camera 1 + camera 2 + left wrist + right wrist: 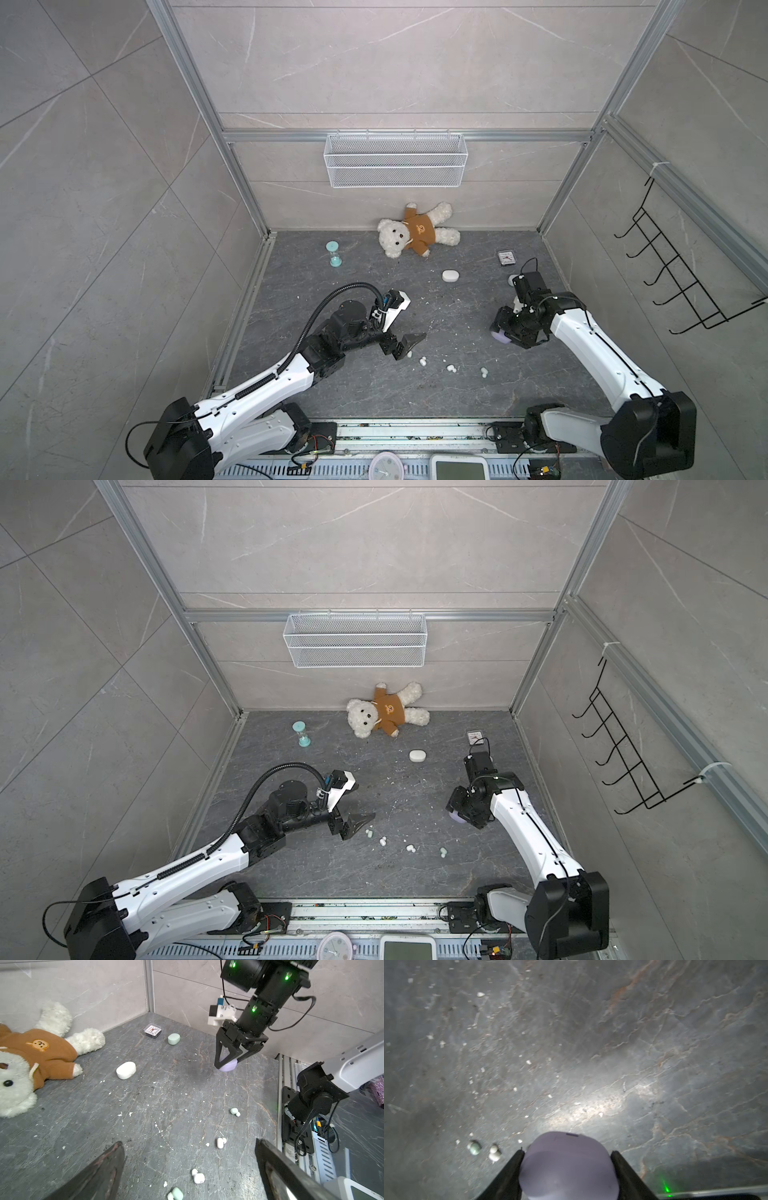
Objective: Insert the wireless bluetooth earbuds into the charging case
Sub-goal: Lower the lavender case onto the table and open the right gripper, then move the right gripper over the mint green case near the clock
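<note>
Several tiny earbuds lie loose in a row on the dark floor: a mint one [176,1193], two white ones [198,1177] [220,1142], and another mint one [234,1111]. My left gripper [189,1141] [409,347] hovers open just over the left end of that row, with nothing between its fingers. My right gripper [568,1152] [503,332] is shut on a lilac charging case [569,1165] [228,1067] and holds it above the floor; its lid looks closed. A closed white case [450,275] lies mid-floor, and a mint case [173,1039] lies farther back on the right.
A teddy bear [415,232] lies against the back wall. A teal hourglass [333,253] stands at the back left and a small clock [506,257] at the back right. A wire basket [394,160] hangs on the back wall and a black hook rack [681,266] on the right wall. White crumbs dot the floor.
</note>
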### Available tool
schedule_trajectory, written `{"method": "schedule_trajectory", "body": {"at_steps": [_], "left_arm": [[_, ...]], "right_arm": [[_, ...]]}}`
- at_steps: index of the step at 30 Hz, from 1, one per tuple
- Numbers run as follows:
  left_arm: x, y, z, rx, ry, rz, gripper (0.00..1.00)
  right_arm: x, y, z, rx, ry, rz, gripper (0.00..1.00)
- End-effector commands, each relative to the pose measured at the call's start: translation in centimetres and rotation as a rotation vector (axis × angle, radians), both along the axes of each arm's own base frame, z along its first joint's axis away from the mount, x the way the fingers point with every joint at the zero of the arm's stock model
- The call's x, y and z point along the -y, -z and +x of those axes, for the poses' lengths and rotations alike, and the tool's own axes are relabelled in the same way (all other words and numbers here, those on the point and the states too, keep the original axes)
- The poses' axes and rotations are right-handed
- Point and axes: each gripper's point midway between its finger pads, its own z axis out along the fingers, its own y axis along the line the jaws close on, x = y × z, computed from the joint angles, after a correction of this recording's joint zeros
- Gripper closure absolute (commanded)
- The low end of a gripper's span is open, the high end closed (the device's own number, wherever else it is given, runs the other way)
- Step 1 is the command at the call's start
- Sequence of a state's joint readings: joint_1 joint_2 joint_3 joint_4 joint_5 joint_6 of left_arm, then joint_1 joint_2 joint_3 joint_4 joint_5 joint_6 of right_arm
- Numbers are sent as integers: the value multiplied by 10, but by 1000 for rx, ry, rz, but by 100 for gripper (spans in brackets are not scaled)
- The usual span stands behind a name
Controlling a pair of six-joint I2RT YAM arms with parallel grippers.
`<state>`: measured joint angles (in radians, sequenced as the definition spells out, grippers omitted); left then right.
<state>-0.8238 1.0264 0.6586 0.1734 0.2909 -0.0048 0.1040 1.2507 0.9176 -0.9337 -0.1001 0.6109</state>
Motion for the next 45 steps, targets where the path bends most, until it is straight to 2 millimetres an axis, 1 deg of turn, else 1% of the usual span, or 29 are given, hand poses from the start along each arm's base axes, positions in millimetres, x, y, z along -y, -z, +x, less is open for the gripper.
{"method": "schedule_trajectory", "body": {"at_steps": [1, 3, 6, 10, 12, 15, 18, 21, 23, 25, 26, 27, 29, 31, 34, 38, 41, 45], "left_arm": [[-11, -3, 10, -8, -83, -14, 0], [-12, 0, 12, -14, -93, -11, 0], [-14, -1, 16, -20, -101, -16, 0], [-16, -4, 20, -17, -106, -29, 0], [-17, -4, 21, -15, -109, -32, 0], [-18, -6, 22, -15, -111, -40, 0], [-19, -6, 24, -17, -116, -42, 0], [-20, -6, 24, -19, -115, -41, 0], [-20, -6, 24, -23, -115, -44, 0], [-20, -6, 24, -24, -114, -44, 0], [-20, -6, 25, -25, -116, -47, 0], [-19, -5, 25, -28, -115, -47, 0], [-18, -4, 26, -34, -112, -49, 0], [-17, -2, 27, -39, -109, -48, 0], [-17, -4, 27, -37, -108, -52, 0], [-21, -6, 29, -26, -121, -50, 0], [-23, -7, 31, -24, -127, -51, 0], [-24, -5, 33, -29, -134, -51, 0]], "right_arm": [[22, 26, 7, 6, 12, -80, 55], [28, 43, 4, -23, 36, -93, 55], [32, 59, -1, -57, 60, -101, 55], [36, 72, -7, -86, 77, -114, 54], [37, 75, -9, -97, 83, -116, 52], [36, 75, -9, -105, 84, -113, 43], [35, 69, -9, -108, 75, -110, 30], [32, 52, -5, -92, 57, -96, 22], [30, 37, 1, -64, 43, -86, 19], [29, 19, 11, -19, 41, -78, 16], [28, 10, 20, 18, 38, -75, 16], [28, 5, 28, 48, 40, -76, 16], [32, -3, 52, 117, 45, -95, 16], [39, -2, 73, 156, 61, -117, 16], [49, 3, 108, 217, 99, -92, 16], [75, 5, 149, 290, 161, -80, 16], [93, 4, 172, 331, 179, -92, 16], [117, 5, 196, 394, 233, -66, 13]]}}
